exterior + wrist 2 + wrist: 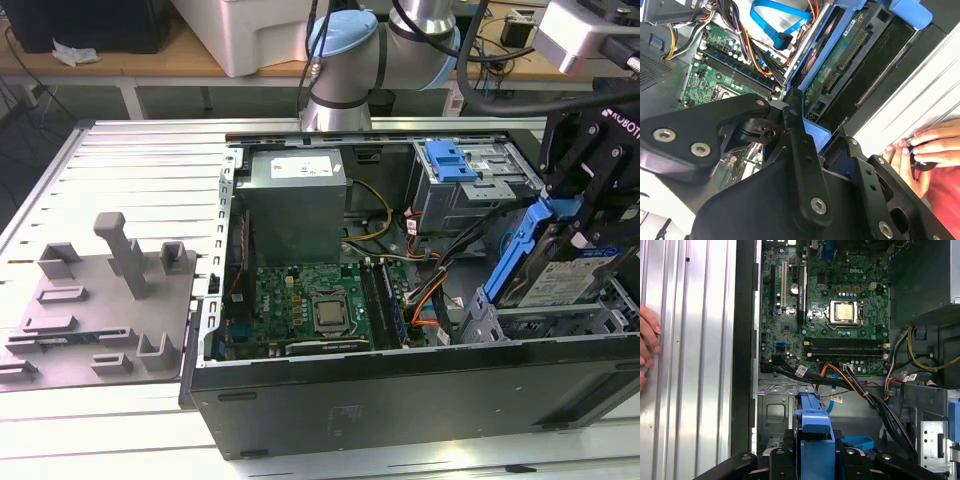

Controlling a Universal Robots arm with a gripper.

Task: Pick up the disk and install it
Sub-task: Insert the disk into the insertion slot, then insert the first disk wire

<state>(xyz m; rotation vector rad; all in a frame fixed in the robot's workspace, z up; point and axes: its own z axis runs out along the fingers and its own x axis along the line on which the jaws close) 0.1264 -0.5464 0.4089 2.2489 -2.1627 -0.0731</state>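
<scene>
In the exterior view the disk (pixel 565 278), a silver drive with a white and blue label in a blue bracket (pixel 520 250), hangs tilted over the metal drive bay (pixel 540 322) at the right end of the open computer case. My black gripper (pixel 573 215) is shut on the disk's upper part. In the first wrist view the blue bracket (pixel 814 427) stands out between my fingers (pixel 782 462), above the bay floor (pixel 774 412). The second wrist view shows the disk's green circuit-board underside (pixel 840 55) beyond the black gripper linkage (pixel 800 150).
The case holds a motherboard (pixel 320 305), a grey power supply box (pixel 297 195), bundled cables (pixel 430 300) beside the bay, and an upper cage with a bare blue tab (pixel 450 160). A grey fixture (pixel 100 300) lies on the table. A person's hand (pixel 647 340) rests beside the case.
</scene>
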